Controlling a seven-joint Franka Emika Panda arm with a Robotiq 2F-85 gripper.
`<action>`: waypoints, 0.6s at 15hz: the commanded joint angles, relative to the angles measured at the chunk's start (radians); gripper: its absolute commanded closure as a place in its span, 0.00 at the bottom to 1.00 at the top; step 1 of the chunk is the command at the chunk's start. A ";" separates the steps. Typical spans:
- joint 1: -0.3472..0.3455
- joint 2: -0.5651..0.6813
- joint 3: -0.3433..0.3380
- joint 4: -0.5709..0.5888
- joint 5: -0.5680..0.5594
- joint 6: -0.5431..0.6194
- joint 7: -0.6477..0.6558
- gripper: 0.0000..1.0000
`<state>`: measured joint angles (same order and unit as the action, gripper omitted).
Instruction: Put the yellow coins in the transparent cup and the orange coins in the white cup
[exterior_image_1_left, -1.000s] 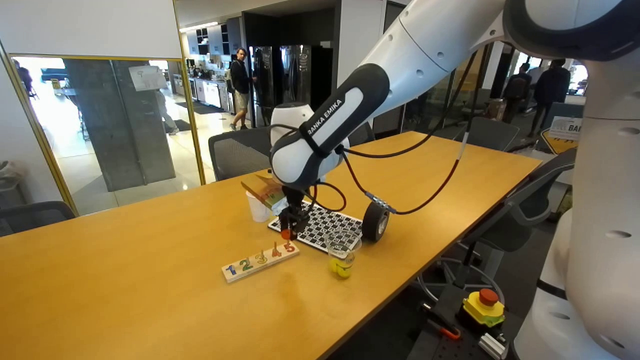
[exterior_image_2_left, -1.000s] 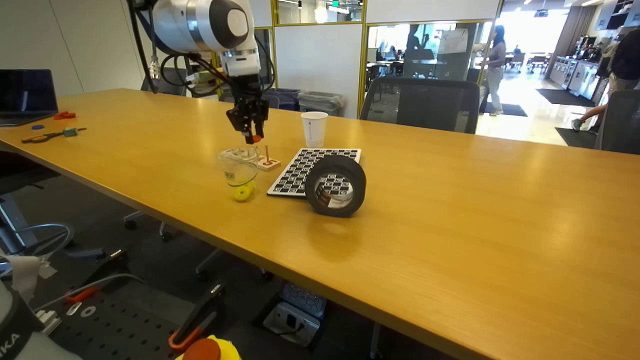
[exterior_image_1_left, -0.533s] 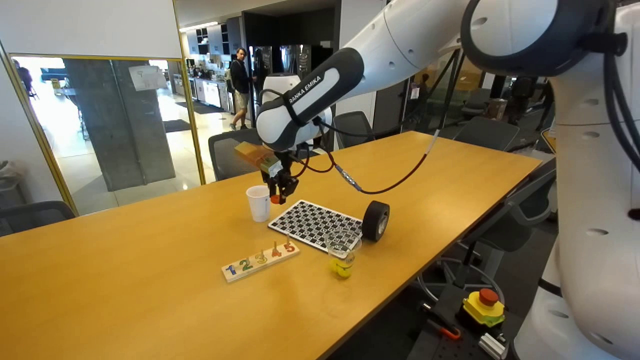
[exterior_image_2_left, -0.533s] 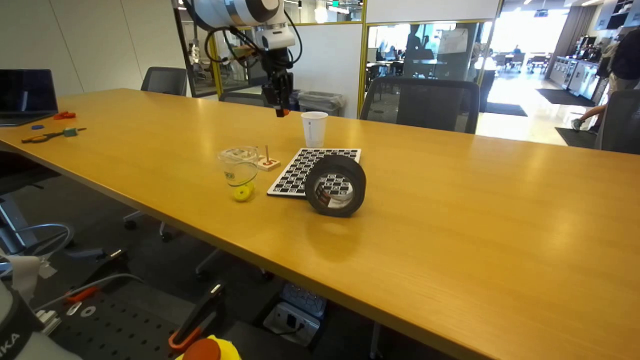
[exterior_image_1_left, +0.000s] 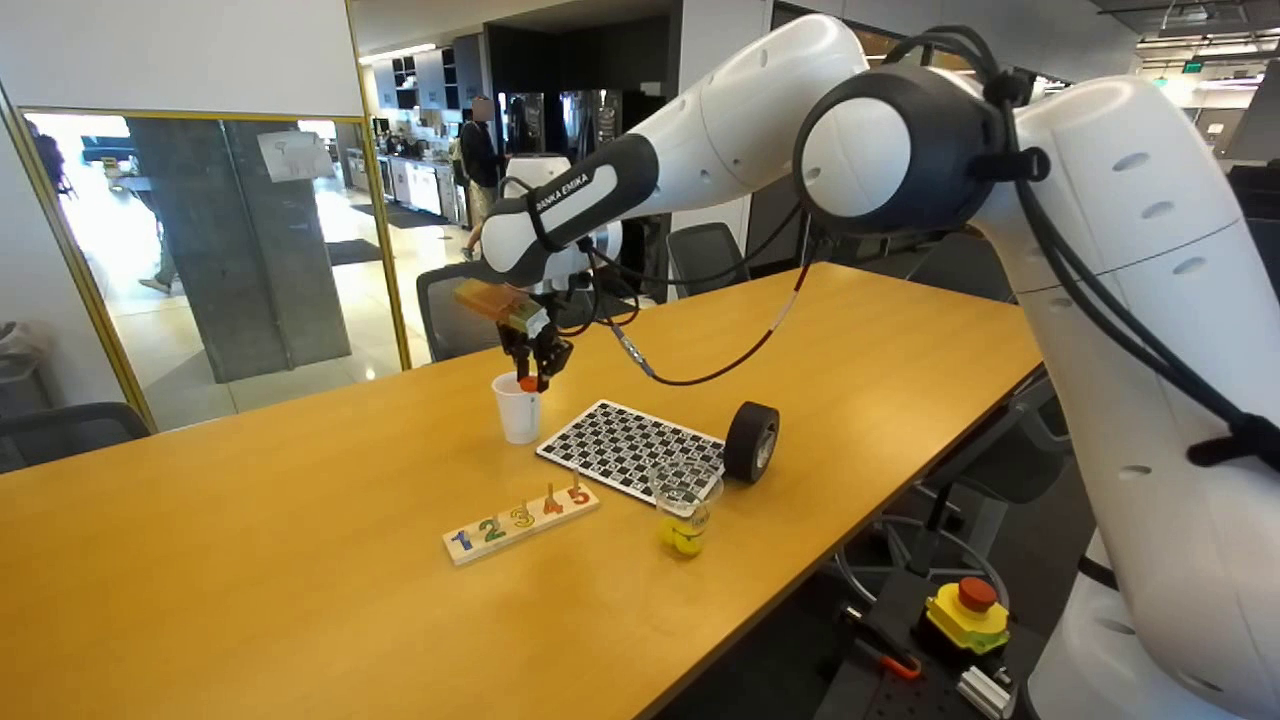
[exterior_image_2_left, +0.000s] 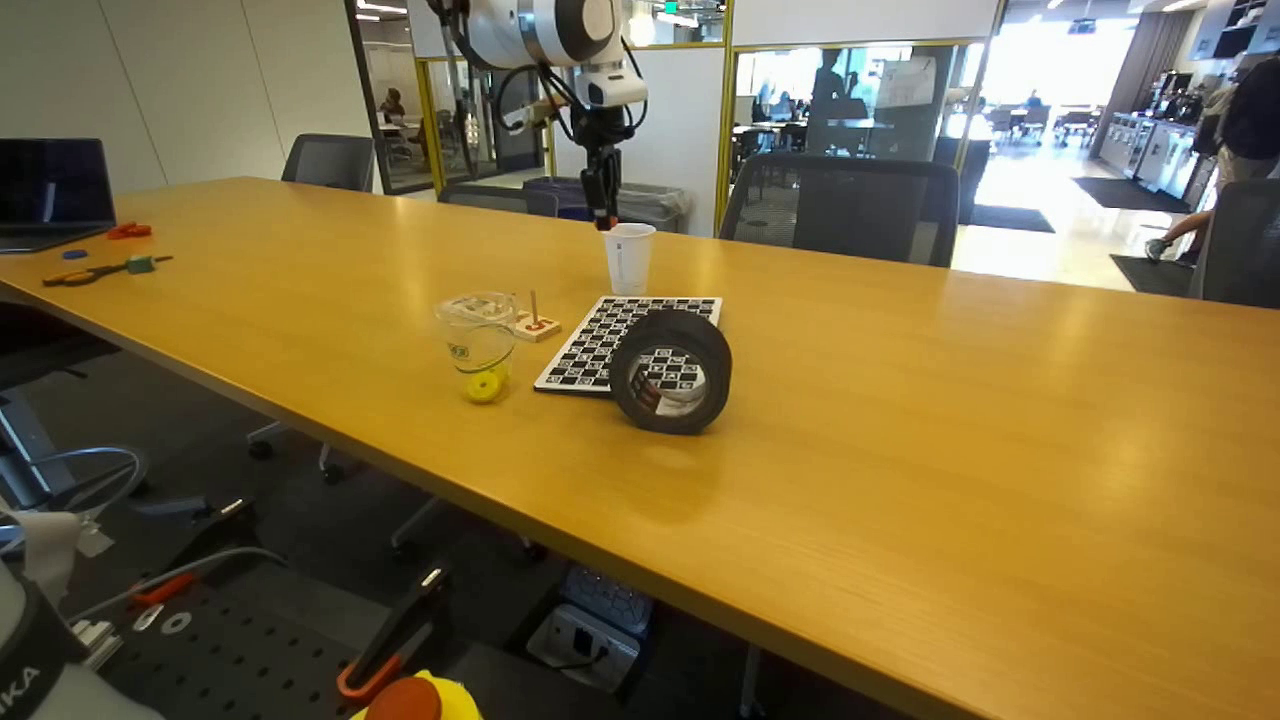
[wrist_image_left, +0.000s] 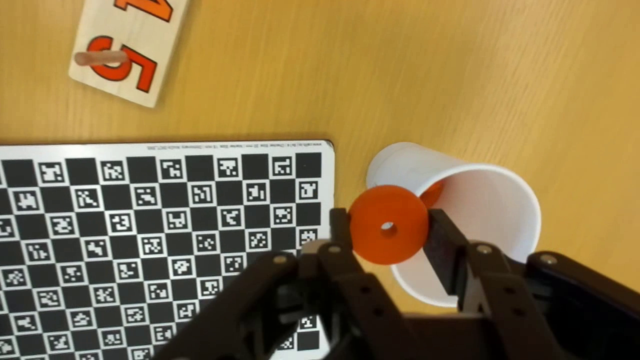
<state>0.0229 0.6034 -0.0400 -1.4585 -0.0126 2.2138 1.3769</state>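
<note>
Black and two-fingered, the gripper (wrist_image_left: 388, 223) on the end of a white jointed arm (exterior_image_1_left: 760, 100) pinches a flat, round, red-orange coin (wrist_image_left: 372, 227) with a small hole through its middle; the fingers stand apart only by the coin's breadth, one against each side of it. This coin is held at the mouth of a plain, slightly tapered white cup (wrist_image_left: 480, 205), which stands upright on the wide yellow-brown wooden table (exterior_image_1_left: 300, 600). In both exterior views the fingertips are about level with the white cup's rim, and in the wrist view the held coin overlaps that rim; whether the two touch cannot be told. Inside the white cup part of a second red-orange coin (wrist_image_left: 432, 193) shows, the rest of it hidden.

Well apart from it, near the table's edge, a wide-mouthed transparent cup (exterior_image_2_left: 478, 340) stands upright with round yellow coins (exterior_image_2_left: 494, 379) at its bottom; their number cannot be made out. Near both cups lies a flat, rectangular, black-and-white checkered board (exterior_image_1_left: 625, 450), and a thick roll of black tape (exterior_image_1_left: 743, 442) stands on edge at one of its corners. Close by, a long strip of pale wood (exterior_image_1_left: 534, 520) carries the numerals 1 to 5 in colour, with upright pegs. In an exterior view a dark laptop (exterior_image_2_left: 55, 190) shows.
</note>
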 joint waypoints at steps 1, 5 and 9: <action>0.001 0.113 -0.013 0.212 0.028 -0.095 -0.061 0.77; 0.002 0.166 -0.017 0.311 0.028 -0.137 -0.075 0.77; -0.002 0.206 -0.015 0.379 0.032 -0.170 -0.086 0.50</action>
<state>0.0194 0.7541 -0.0438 -1.1898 -0.0111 2.0960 1.3232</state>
